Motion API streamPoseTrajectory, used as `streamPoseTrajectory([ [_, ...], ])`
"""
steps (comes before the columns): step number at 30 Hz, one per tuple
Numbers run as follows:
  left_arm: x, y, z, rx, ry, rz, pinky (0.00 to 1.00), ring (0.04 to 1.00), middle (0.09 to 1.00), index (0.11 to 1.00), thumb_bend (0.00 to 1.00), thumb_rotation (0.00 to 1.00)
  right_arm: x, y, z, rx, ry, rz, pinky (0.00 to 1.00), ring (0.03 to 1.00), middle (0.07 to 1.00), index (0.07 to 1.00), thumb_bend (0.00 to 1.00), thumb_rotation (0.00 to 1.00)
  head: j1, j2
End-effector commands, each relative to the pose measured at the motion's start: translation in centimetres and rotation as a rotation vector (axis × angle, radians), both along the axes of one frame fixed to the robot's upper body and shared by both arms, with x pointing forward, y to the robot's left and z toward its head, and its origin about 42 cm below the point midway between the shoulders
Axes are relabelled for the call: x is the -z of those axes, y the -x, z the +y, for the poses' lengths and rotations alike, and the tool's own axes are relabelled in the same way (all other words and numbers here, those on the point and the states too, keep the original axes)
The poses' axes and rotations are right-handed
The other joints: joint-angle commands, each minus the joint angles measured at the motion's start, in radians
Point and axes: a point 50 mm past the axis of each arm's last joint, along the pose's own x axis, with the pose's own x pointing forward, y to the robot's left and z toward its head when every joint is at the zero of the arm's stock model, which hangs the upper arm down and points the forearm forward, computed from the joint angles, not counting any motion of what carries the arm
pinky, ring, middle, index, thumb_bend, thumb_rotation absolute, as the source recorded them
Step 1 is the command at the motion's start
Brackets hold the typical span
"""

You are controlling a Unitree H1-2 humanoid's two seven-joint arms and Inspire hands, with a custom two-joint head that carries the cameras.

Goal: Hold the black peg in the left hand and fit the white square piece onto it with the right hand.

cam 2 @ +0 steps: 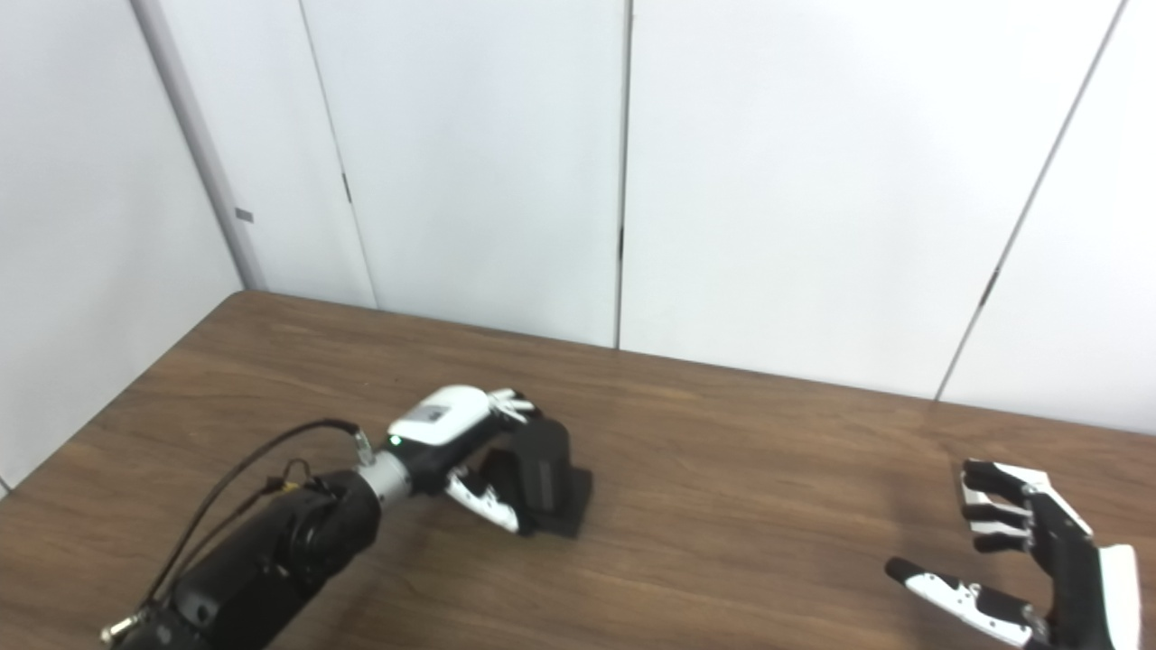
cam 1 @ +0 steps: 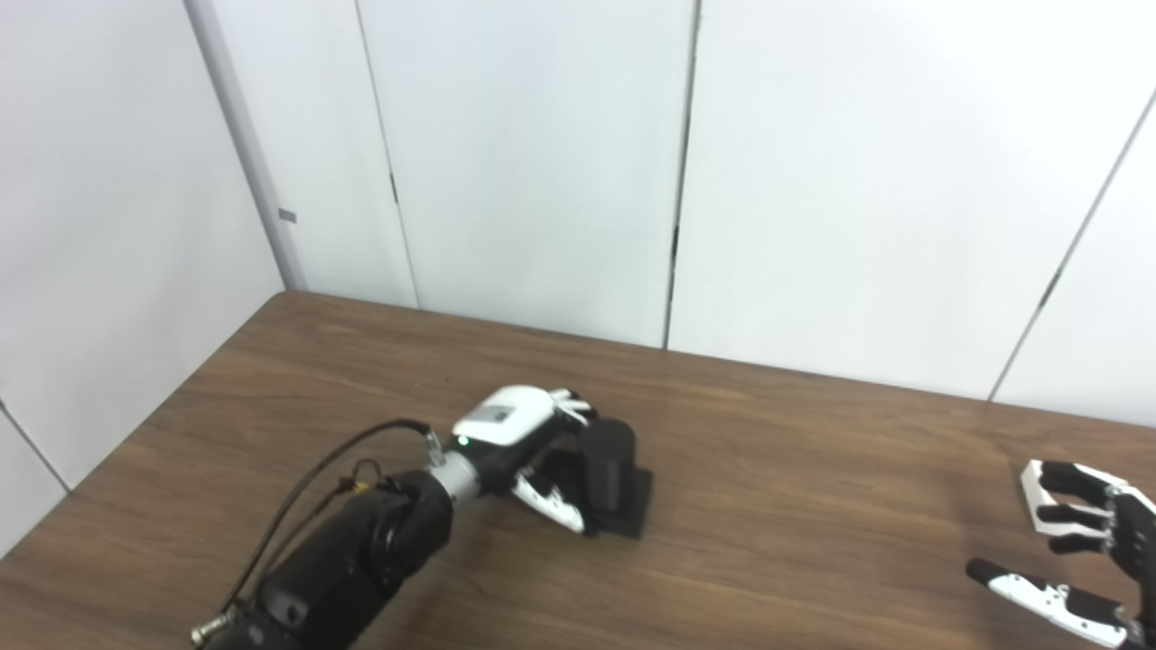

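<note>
Fingers of the left hand (cam 1: pixel 528 451) wrap the black peg (cam 1: pixel 607 465), seemingly upright on its flat base on the wooden table (cam 1: pixel 795 506); right hand (cam 2: pixel 1030 560) hovers spread and empty, well apart.

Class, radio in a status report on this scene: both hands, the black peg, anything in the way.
Left hand closed around upright black peg on its flat black base, base on brown wooden table. Right hand open, empty. White square piece on table by right hand. Nothing between hands.
</note>
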Motion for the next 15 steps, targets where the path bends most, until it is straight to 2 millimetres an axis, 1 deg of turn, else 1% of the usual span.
streamPoseTrajectory([
  [1,0.1,0.7,-1.6,0.067,-0.009,-0.005,0.83,0.946,0.884,0.483,0.52,0.07,-1.6,-0.8,0.0,-0.027,0.011,-0.09,0.52,0.633,0.706,0.695,0.51,0.0,-0.013,0.005],
  [4,0.6,1.2,-3.3,0.108,-0.001,-0.001,0.81,0.936,0.88,0.483,0.52,0.07,-1.3,-0.8,-0.1,-0.024,0.019,-0.086,0.52,0.633,0.707,0.695,0.52,0.0,-0.032,0.009],
  [8,1.7,1.5,-5.4,0.15,0.002,0.025,0.83,0.943,0.881,0.484,0.52,0.06,-0.9,-0.9,-0.4,-0.023,0.023,-0.078,0.53,0.64,0.715,0.708,0.53,0.0,-0.051,0.016],
  [12,2.7,1.7,-7.2,0.193,-0.023,0.039,0.82,0.94,0.882,0.484,0.52,0.06,-0.6,-1.0,-0.4,-0.025,0.031,-0.086,0.51,0.633,0.71,0.704,0.54,0.0,-0.075,0.024],
  [15,3.4,1.8,-8.1,0.213,-0.032,0.061,0.84,0.944,0.885,0.484,0.52,0.07,-0.6,-1.1,-0.2,-0.026,0.039,-0.09,0.51,0.634,0.713,0.705,0.54,0.0,-0.097,0.03],
])
